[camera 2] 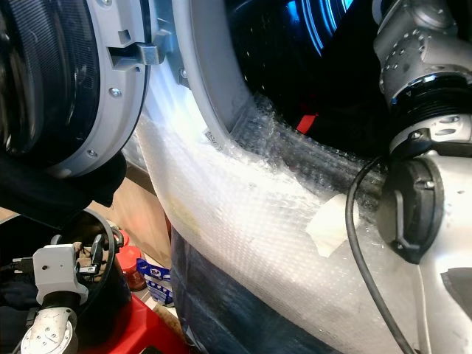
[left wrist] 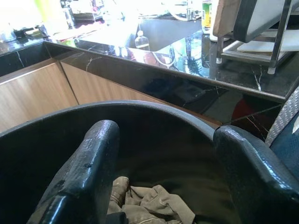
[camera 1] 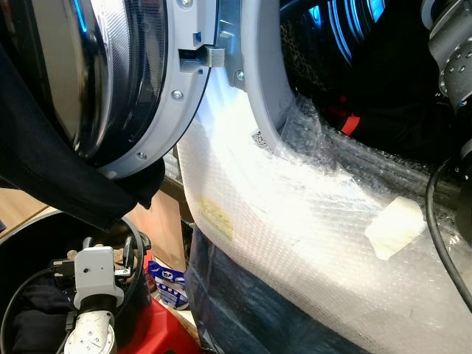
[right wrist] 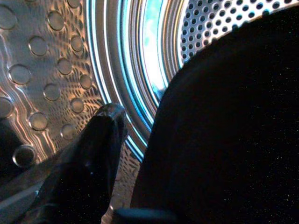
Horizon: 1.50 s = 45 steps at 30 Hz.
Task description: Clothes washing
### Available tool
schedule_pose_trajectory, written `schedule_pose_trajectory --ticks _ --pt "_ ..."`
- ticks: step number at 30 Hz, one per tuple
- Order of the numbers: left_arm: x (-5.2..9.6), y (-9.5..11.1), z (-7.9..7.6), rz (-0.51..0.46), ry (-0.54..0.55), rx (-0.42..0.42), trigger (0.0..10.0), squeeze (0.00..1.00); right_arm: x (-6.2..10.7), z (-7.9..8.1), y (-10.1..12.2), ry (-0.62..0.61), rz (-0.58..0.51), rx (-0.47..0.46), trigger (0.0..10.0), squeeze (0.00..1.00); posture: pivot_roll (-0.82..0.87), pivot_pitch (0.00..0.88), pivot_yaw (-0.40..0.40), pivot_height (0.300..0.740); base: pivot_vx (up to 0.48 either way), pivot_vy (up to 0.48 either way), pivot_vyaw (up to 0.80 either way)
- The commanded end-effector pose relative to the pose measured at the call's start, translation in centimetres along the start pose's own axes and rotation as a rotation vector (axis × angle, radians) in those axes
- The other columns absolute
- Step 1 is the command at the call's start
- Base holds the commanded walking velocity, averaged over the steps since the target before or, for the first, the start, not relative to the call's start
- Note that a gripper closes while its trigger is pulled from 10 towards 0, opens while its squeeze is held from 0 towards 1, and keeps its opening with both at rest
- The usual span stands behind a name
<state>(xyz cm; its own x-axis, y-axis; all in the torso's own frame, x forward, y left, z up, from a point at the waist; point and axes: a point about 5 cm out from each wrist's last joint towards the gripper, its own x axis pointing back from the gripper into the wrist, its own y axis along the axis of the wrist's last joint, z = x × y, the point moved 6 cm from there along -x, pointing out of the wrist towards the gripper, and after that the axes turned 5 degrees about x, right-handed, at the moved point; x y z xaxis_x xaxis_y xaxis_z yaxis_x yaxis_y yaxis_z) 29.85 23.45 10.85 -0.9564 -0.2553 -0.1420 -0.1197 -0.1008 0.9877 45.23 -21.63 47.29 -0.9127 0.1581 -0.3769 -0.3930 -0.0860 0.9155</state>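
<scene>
Loading step: left gripper [left wrist: 159, 186], fingers spread and empty, hangs inside the round black bucket [left wrist: 140, 109] over crumpled tan clothes [left wrist: 149, 205] at its bottom. Past the bubble-wrapped washer [camera 1: 310, 221] front, right gripper [right wrist: 135, 154] is inside the dimpled steel drum [right wrist: 46, 70] against a dark garment [right wrist: 233, 130]; grip can't be told. Next probably drop it and pull out.
</scene>
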Motion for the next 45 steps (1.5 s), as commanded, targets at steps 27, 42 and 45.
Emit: schedule_pose_trajectory --ticks 27,42,45 --pt "0.6 -1.8 -2.1 0.078 -0.052 0.019 10.0 0.0 10.8 7.2 9.9 0.345 -0.303 -0.15 10.0 0.0 -0.02 0.115 -0.057 0.74 0.0 0.0 0.0" --pt "0.8 -3.0 -2.2 0.111 -0.065 0.016 10.0 0.0 13.5 7.1 9.2 0.573 -0.197 -0.255 10.0 0.0 -0.04 0.118 -0.07 0.74 0.0 0.0 0.0" --pt "0.8 -3.2 -2.2 0.12 -0.066 0.014 10.0 0.0 13.1 5.9 7.1 0.502 -0.134 -0.174 10.0 0.0 -0.04 0.118 -0.07 0.74 0.0 0.0 0.0"
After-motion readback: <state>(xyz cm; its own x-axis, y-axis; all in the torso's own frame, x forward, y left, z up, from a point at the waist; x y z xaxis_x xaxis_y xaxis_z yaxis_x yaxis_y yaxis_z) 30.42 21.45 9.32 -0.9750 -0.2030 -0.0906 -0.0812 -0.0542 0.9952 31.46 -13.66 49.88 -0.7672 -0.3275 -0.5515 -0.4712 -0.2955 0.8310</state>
